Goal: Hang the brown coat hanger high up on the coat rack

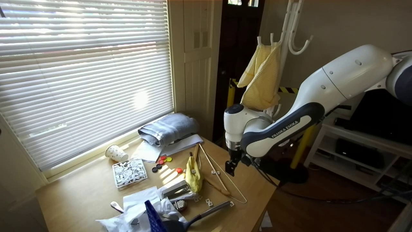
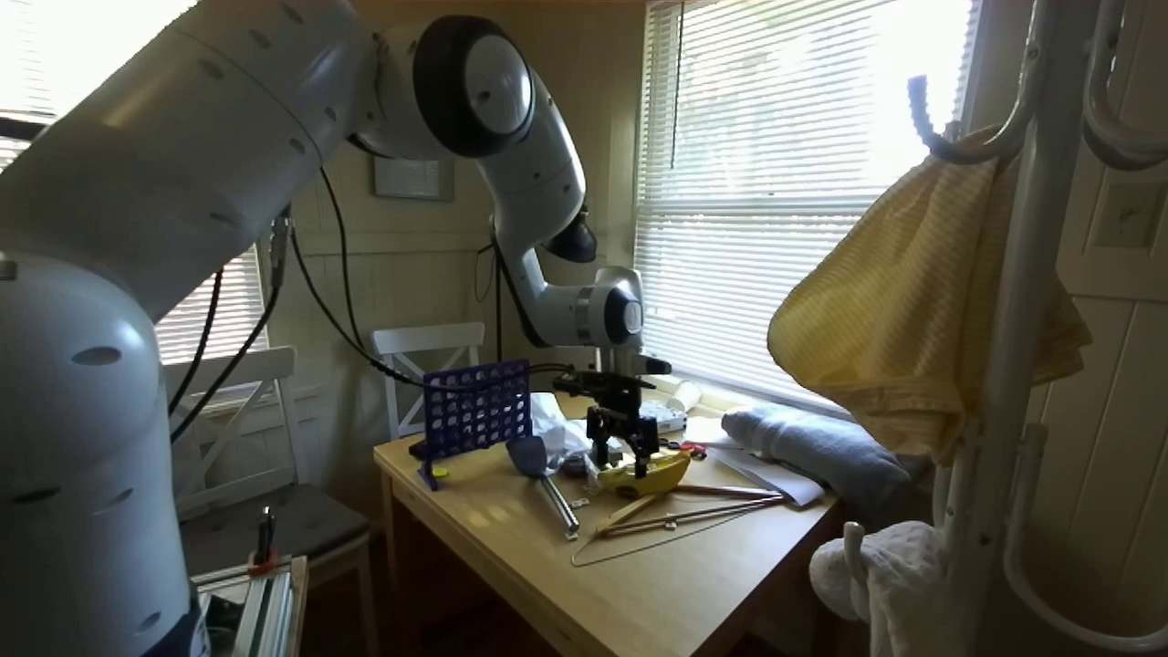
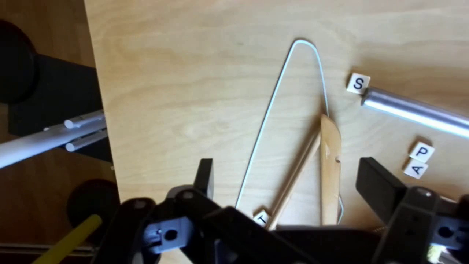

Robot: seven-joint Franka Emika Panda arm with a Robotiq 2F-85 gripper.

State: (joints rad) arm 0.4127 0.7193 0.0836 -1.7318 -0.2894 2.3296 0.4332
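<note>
The brown coat hanger [image 1: 214, 170] lies flat on the wooden table, beside a yellow banana-shaped item, in both exterior views [image 2: 698, 515]. In the wrist view its wooden arm [image 3: 330, 168] and slim bar lie between my spread fingers, below them; its other end is hidden by the gripper. A thin wire hanger [image 3: 266, 113] lies under it. My gripper [image 3: 287, 174] is open and empty, above the table, in both exterior views [image 1: 230, 167] [image 2: 622, 464]. The white coat rack [image 1: 284, 56] stands beyond the table, with upward-curving hooks; it shows close in an exterior view [image 2: 1013, 365].
A yellow cloth [image 1: 262, 75] hangs on the rack. The banana-shaped item [image 1: 194, 177], a spatula [image 1: 210, 211], letter tiles [image 3: 358, 83], a blue grid [image 2: 476, 411] and a rolled grey towel [image 2: 812, 452] are on the table. A yellow post [image 1: 302, 146] stands beyond the table.
</note>
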